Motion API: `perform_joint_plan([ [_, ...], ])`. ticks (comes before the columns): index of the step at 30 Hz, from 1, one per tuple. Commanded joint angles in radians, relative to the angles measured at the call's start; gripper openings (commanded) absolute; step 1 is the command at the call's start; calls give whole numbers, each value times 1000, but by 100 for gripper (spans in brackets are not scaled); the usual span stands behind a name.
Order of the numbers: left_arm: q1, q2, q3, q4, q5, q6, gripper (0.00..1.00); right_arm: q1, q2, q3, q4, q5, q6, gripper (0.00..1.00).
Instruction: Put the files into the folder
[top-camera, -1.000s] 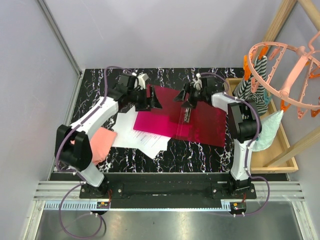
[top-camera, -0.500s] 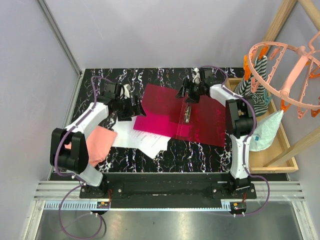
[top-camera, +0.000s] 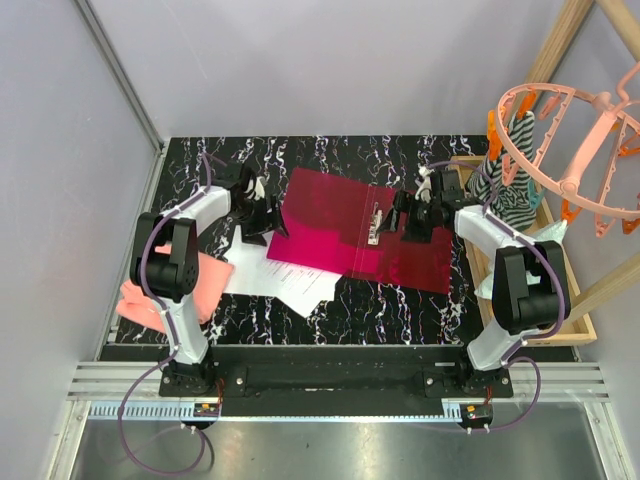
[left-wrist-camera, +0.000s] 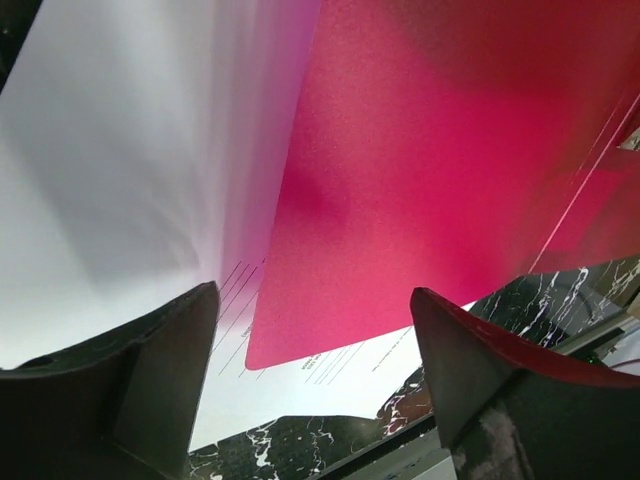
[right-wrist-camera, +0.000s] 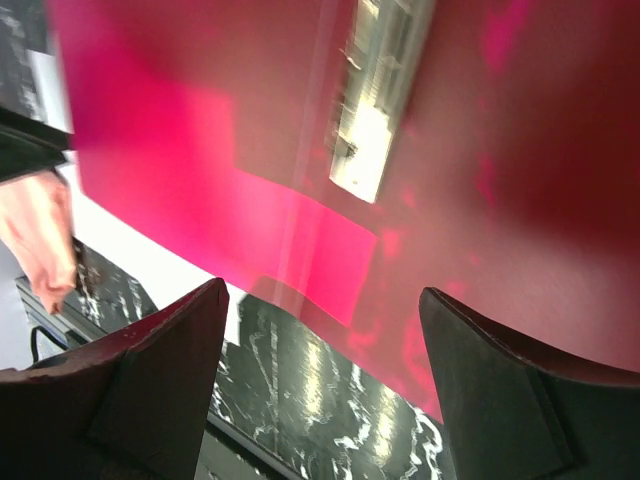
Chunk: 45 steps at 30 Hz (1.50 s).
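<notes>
Two open tools flank the folder (top-camera: 330, 200) in the overhead view. It lies spread open on the tabletop (top-camera: 400, 310), its long axis running left to right, with a clip strip (top-camera: 375, 222) along the fold. The left tool (top-camera: 258, 215) sits at its left edge and the right tool (top-camera: 415, 215) over its right leaf. The files (top-camera: 285, 285) lie fanned toward the near left, partly under the left leaf and not between the covers as far as I can tell. That puts them just beside the left tool and well apart from the right one, so the left arm looks the better placed to take them. A pink cloth (top-camera: 195, 285) rests further left, and the wooden tray (top-camera: 545, 337) at the right holds only garments. From the left wrist, the left tool (left-wrist-camera: 312, 300) has its jaws spread wide and holds nothing. The crimson leaf (left-wrist-camera: 430, 150) overlaps the white sheets (left-wrist-camera: 120, 180), and printed lines show just past the leaf's corner, so I judge the leaf must come off the sheets first. From the right wrist, the right tool (right-wrist-camera: 322, 295) is likewise wide apart and empty above the folder (right-wrist-camera: 520, 200), with the clip strip (right-wrist-camera: 385, 100) ahead of it and a strip of white paper (right-wrist-camera: 150, 240) beyond the near-left edge.
</notes>
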Motion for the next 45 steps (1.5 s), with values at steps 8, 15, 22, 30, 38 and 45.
perform_joint_plan([
  [8,2,-9,-15,130,136,-61,34,-16,31,-39,104,-49,27,86],
  [15,11,27,103,216,150,-147,0,-10,72,-41,118,-52,31,90],
  [22,40,159,263,277,159,-264,0,73,22,-68,108,22,91,90],
  [30,59,293,488,242,211,-284,0,90,32,-108,127,72,84,90],
  [38,77,276,484,197,136,-243,0,82,129,8,69,255,-2,92],
  [45,102,173,310,280,55,-298,0,67,293,166,36,328,-36,92],
])
